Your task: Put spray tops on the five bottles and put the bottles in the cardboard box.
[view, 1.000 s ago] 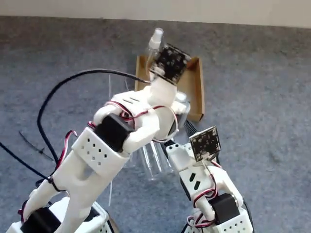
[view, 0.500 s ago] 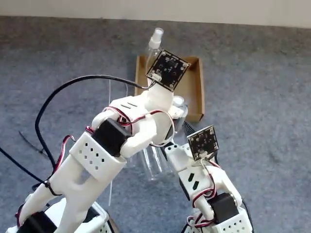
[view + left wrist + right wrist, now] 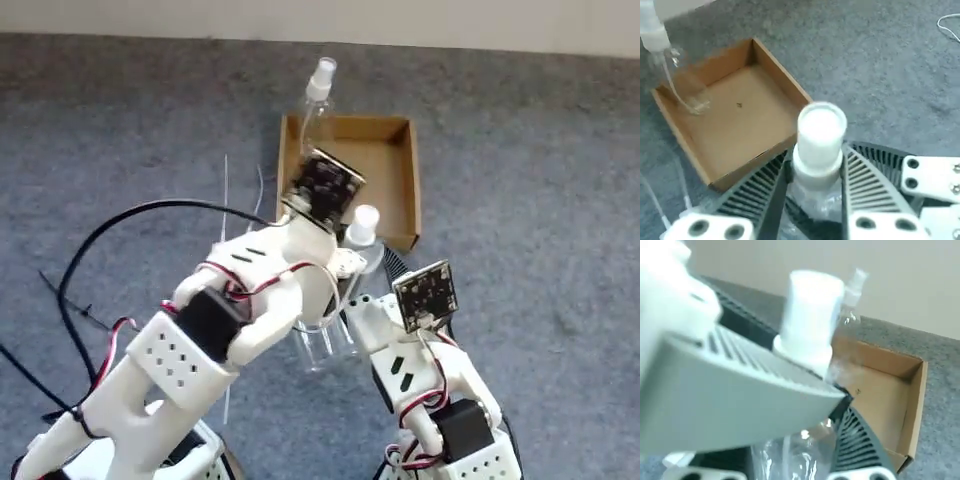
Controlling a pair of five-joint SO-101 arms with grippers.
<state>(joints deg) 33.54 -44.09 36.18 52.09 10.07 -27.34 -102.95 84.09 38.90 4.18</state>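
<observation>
Jaws of your left gripper (image 3: 816,170) are opening around the spray top of the bottle (image 3: 820,132), axis upright. Cardboard box (image 3: 740,115) lies just beyond it.

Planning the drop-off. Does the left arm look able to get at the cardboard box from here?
Probably yes. The cardboard box lies just beyond the left end effector, its floor bare except one spray bottle in a corner. The right end effector, holding the bottle, may have to let go.
</observation>
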